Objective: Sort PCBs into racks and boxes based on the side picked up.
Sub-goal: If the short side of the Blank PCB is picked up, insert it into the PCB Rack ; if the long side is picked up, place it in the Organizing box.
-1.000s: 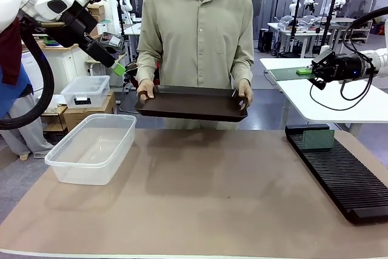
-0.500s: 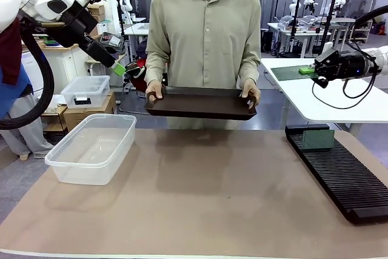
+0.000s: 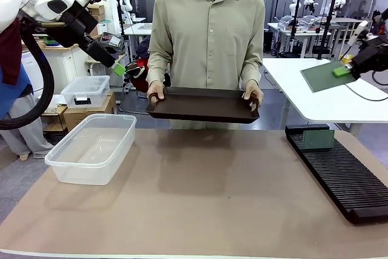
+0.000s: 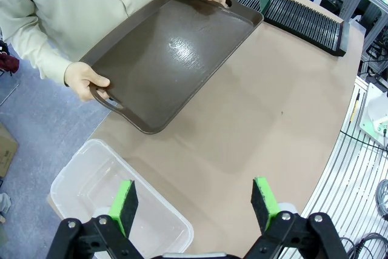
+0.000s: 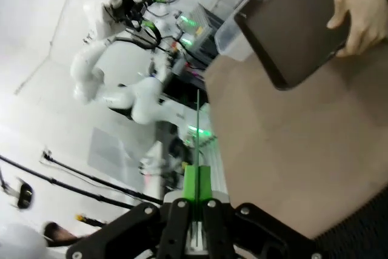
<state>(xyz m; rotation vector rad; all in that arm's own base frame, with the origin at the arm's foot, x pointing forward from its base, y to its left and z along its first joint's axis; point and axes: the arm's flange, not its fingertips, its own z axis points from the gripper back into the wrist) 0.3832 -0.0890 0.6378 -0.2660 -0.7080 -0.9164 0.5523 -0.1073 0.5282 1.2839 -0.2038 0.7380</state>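
In the front view my right gripper (image 3: 343, 71) hangs high at the far right, shut on the edge of a green PCB (image 3: 319, 76) whose flat face tilts toward the camera. The right wrist view shows that PCB (image 5: 197, 127) edge-on, pinched between the fingers of my right gripper (image 5: 197, 187). A second PCB (image 3: 318, 139) stands upright in the far end of the black rack (image 3: 345, 177). The clear box (image 3: 91, 147) sits on the table at the left. My left gripper (image 3: 119, 68) is raised at the upper left; in its wrist view this left gripper (image 4: 194, 201) is open and holds nothing.
A person at the far side holds a dark brown tray (image 3: 203, 105) with both hands above the table's far edge. A small lidded clear box (image 3: 85, 91) rests on cartons beyond the table at left. A white side table (image 3: 327, 98) stands under my right gripper.
My right gripper has swung to the right with the PCB, which now shows its face. The person has shifted the tray slightly right. The left arm has stayed still.
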